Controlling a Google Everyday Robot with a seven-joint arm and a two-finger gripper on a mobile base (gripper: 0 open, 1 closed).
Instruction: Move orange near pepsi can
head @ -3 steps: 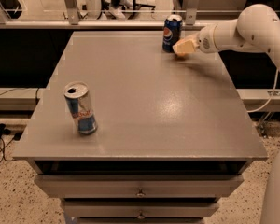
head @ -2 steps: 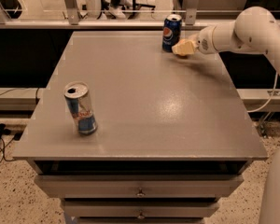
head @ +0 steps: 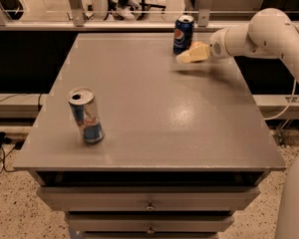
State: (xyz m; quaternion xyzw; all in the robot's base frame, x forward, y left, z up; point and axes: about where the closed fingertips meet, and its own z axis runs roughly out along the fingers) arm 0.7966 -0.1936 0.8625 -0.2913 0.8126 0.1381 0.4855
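Note:
The dark blue pepsi can (head: pixel 183 34) stands upright near the far right edge of the grey table (head: pixel 154 113). My gripper (head: pixel 190 55), at the end of the white arm (head: pixel 259 31) reaching in from the right, sits just right of and in front of the can, low over the table. Its cream fingers (head: pixel 195 54) are open around the orange (head: pixel 196 45). Only a small sliver of the orange shows above the fingers; the rest is hidden.
A silver-and-blue can with red markings (head: pixel 86 115) stands upright at the front left of the table. Drawers (head: pixel 149 205) sit below the table front. A rail (head: pixel 139 26) runs behind the far edge.
The gripper has opened around the orange and stayed beside the pepsi can, shifting only slightly. The cans have not moved.

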